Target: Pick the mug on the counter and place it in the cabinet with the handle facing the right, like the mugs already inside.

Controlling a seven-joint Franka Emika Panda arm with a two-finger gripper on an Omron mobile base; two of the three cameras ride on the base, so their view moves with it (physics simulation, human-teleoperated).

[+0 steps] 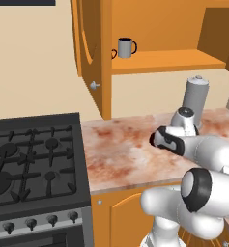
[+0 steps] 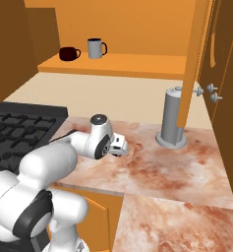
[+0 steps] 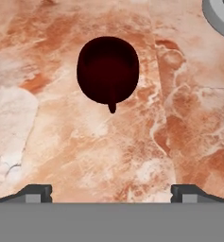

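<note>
Fingertips [image 3: 38, 191] at the bottom corners of the hand view, jaws spread wide and holding nothing, above bare counter [image 3: 85, 151]. Higher up, centre-left, the mug [image 3: 108, 70] seen from above, standing on the counter, handle pointing toward the bottom edge. At the upper right corner, the rim of a grey canister [image 3: 219, 16].

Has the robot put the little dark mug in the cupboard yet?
Not yet. The dark mug sits on the counter, seen from above in the hand view. The pincer hangs over it, open and holding nothing, so the grab comes next. After that the mug has to go up onto the cabinet shelf beside the grey mug and the other dark mug, handle pointing right.
</note>
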